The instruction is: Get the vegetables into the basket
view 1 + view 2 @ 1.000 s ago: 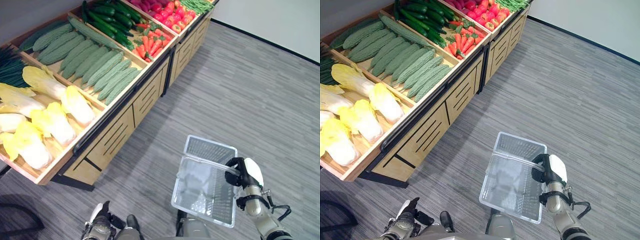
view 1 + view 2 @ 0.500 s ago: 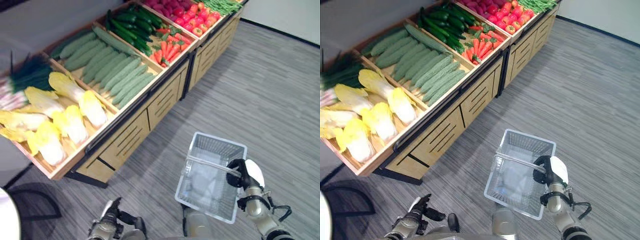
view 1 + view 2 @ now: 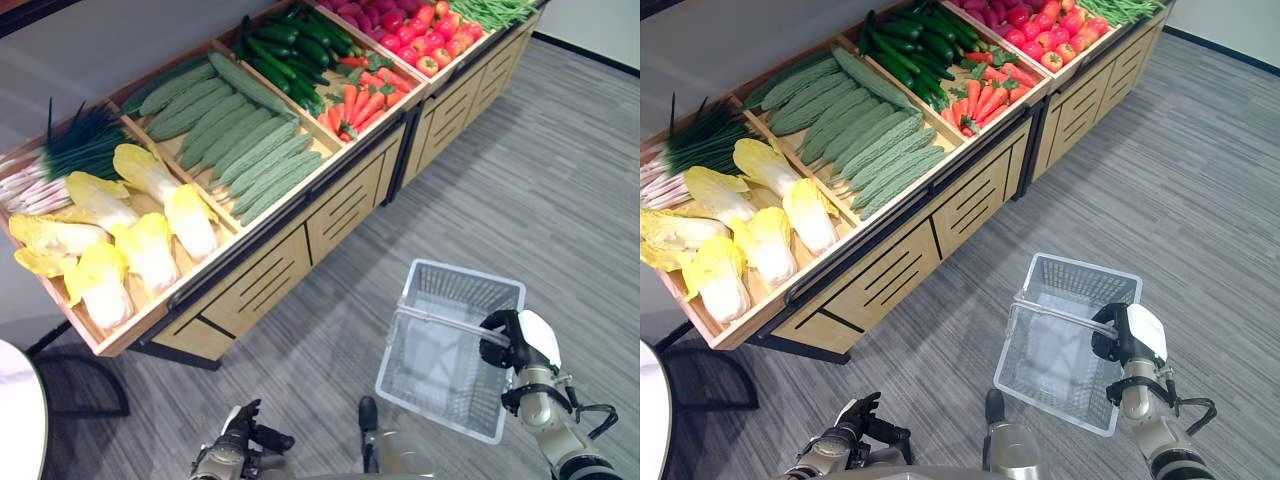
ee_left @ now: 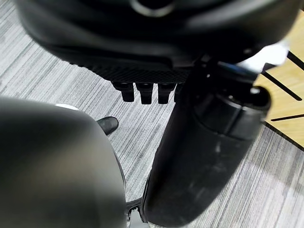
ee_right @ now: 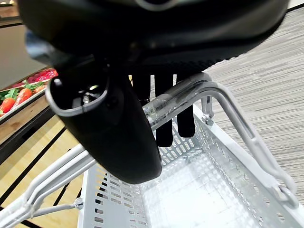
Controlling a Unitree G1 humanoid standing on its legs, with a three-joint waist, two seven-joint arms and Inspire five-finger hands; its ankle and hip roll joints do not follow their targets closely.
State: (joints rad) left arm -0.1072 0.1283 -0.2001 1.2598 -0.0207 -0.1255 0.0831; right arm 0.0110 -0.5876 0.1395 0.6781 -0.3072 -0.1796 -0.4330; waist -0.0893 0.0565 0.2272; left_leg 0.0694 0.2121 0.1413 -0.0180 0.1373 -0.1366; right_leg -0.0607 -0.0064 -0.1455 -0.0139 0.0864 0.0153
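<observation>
Basket [image 3: 452, 352] empty, handle gripped by right hand [image 3: 522, 343] fingers [image 5: 164, 116].

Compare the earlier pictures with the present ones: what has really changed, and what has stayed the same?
The camera has swung and both hands have moved: the whole picture shifts, bringing the spring onions at the stand's left end into sight. The right hand stays curled round the basket's handle; the basket remains empty. The left hand still hangs low, open, holding nothing. No vegetable has moved.

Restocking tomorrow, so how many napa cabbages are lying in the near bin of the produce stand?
6, in the stand's nearest bin: two beside the bitter gourds, one in the middle, one at the front corner, two by the scallions. Pale leaves behind may hide more.
</observation>
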